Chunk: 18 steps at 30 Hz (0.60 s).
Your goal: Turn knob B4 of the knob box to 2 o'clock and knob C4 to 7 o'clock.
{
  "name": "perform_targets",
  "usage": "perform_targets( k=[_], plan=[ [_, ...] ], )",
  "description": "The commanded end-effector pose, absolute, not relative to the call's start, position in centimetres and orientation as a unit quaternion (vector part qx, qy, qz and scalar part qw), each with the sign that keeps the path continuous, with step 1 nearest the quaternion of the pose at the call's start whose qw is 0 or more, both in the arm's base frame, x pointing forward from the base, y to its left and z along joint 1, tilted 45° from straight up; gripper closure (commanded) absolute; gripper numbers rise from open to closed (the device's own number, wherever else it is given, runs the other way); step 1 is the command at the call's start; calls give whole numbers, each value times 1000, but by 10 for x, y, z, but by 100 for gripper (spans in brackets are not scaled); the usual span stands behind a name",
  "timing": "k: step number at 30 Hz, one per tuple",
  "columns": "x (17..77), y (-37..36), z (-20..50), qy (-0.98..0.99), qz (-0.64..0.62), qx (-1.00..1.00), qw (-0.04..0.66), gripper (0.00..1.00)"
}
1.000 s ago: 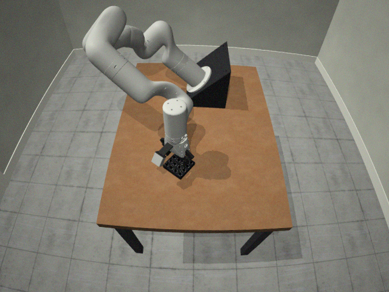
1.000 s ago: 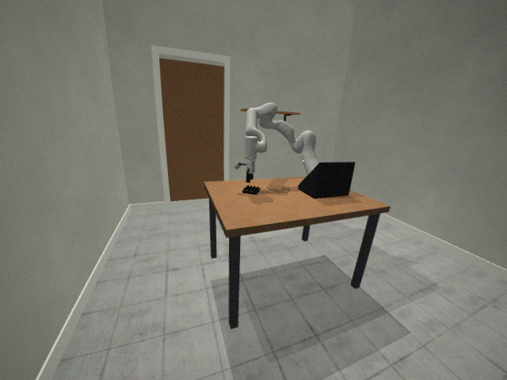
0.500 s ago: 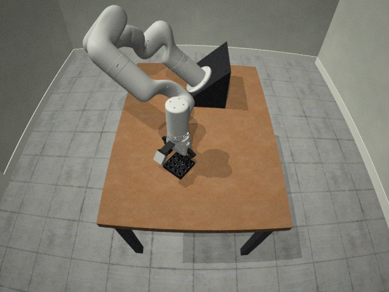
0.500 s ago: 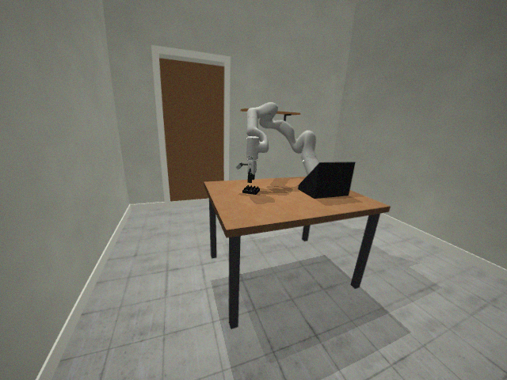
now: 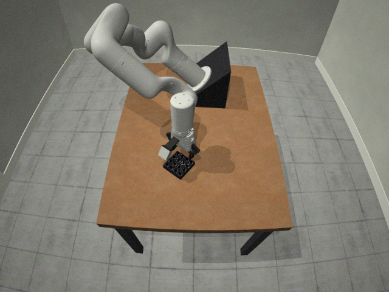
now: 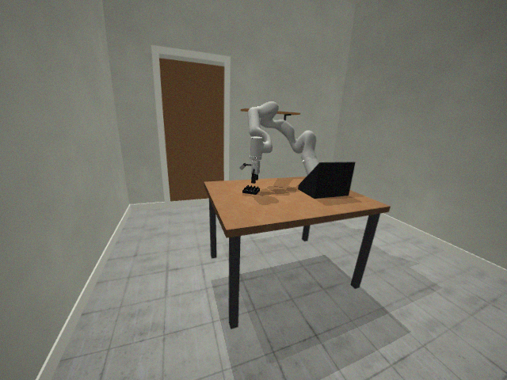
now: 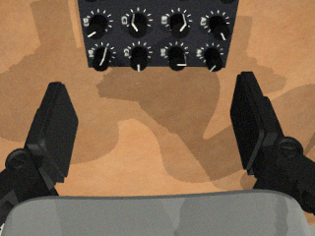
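The black knob box [image 5: 179, 163] [image 6: 250, 190] stands flat on the brown table [image 5: 219, 194] [image 6: 286, 208], left of its middle. In the wrist view the knob box [image 7: 117, 7] fills the top, with two full rows of black knobs showing, each with a white line. The printed names are too small to read, so I cannot tell which knobs are B4 and C4. My gripper [image 5: 181, 149] [image 6: 253, 178] [image 7: 151, 95] is open and empty. It points straight down, a little above the table, over the box's near edge. Its fingers touch no knob.
The arm's black wedge-shaped base [image 5: 216, 78] [image 6: 327, 180] stands at the table's back right. A grey camera block [image 5: 163, 152] sticks out beside the gripper. A brown door [image 6: 192, 131] is in the far wall.
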<state>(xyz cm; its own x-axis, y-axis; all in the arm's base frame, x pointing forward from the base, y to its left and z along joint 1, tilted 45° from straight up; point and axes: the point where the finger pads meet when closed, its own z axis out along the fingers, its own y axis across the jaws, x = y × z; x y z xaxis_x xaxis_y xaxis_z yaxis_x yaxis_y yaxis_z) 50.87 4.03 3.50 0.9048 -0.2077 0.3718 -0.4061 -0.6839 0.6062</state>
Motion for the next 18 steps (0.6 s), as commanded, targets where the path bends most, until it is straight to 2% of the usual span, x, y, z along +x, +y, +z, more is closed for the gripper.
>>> perform_targets(
  k=[1,18],
  plan=[
    [504,43,33,-169,139,907,359,0],
    [497,44,30,-169,139,907,359,0]
  ],
)
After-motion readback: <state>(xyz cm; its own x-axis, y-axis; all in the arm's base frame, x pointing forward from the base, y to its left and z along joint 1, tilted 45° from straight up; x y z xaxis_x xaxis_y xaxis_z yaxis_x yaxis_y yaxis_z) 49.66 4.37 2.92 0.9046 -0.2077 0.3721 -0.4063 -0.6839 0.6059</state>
